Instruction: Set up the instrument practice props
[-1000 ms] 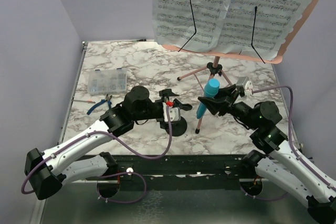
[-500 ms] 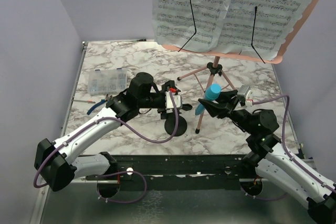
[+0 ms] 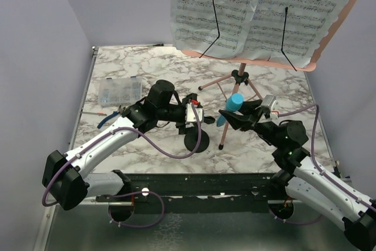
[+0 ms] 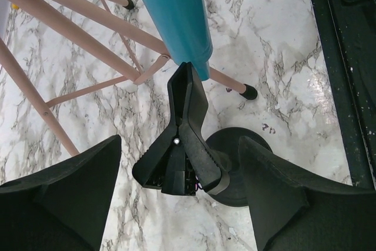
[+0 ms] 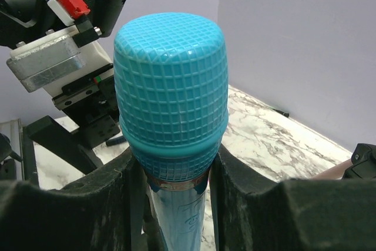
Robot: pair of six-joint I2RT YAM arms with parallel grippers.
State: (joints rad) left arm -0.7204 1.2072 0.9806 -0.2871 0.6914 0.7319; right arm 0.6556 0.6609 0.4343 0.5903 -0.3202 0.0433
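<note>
Right gripper (image 5: 173, 167) is clenched on the blue toy microphone (image 5: 170, 86), with the handle just below the grille gripped between its fingers. Left gripper (image 4: 179, 145) is spread open, with the mic stand clip (image 4: 183, 123) straddled untouched between its fingers. The microphone tail is held beyond the left fingertips, at the clip tip; contact cannot be told. The round base (image 4: 242, 171) is seen beneath the left gripper.

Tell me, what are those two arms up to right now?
Right gripper shut on blue microphone. Left gripper open, either side of the mic stand clip. Microphone tail near clip, not in it. Pink music stand legs close by.
</note>
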